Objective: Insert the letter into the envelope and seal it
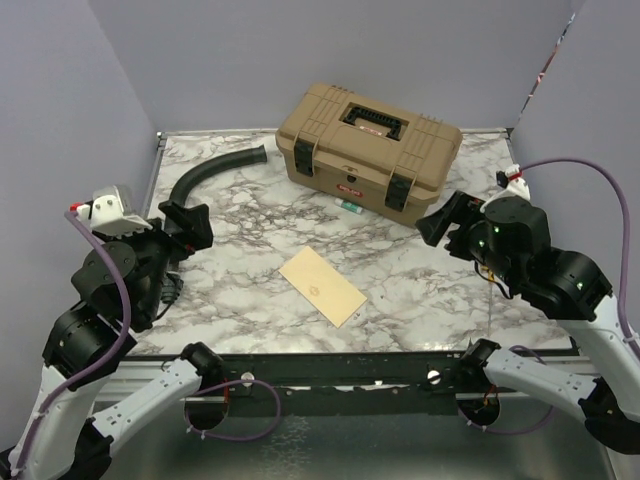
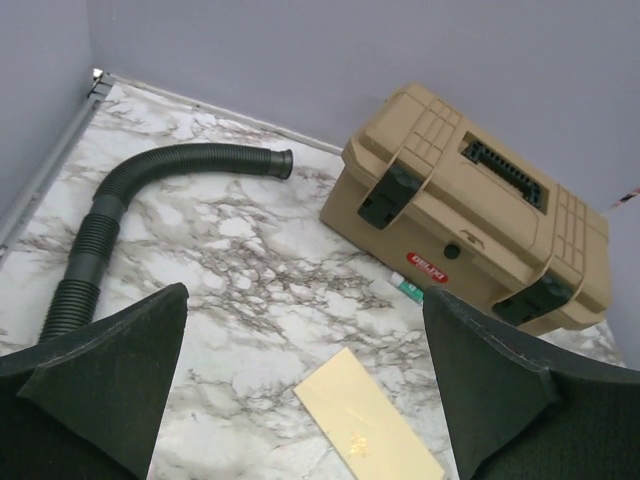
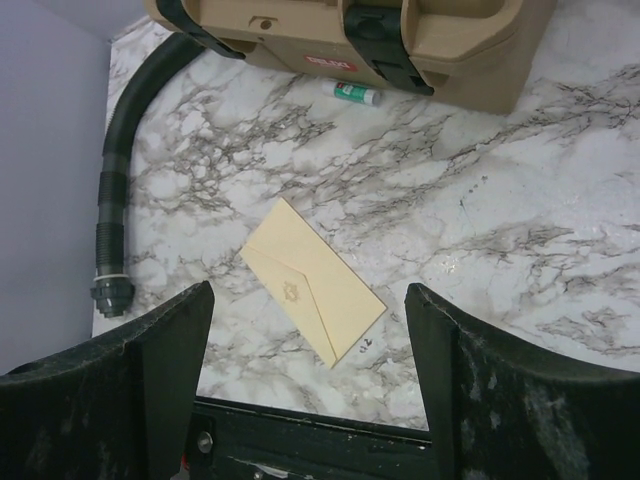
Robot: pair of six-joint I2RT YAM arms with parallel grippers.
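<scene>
The pale yellow envelope (image 1: pixel 322 286) lies flat on the marble table near its front edge. Its triangular flap is folded down, with a small gold mark at the tip (image 3: pixel 291 291). The same envelope shows in the left wrist view (image 2: pixel 368 425) and the right wrist view (image 3: pixel 312 280). The letter is out of view in every frame. My left gripper (image 1: pixel 190 225) hangs open above the table's left side, well clear of the envelope, nothing between its fingers (image 2: pixel 303 330). My right gripper (image 1: pixel 445 222) stands open above the right side, also empty (image 3: pixel 308 300).
A tan toolbox (image 1: pixel 368 150) with black latches sits shut at the back centre. A small green-and-white tube (image 1: pixel 348 206) lies just in front of it. A black corrugated hose (image 1: pixel 210 172) curves along the back left. Purple walls enclose the table.
</scene>
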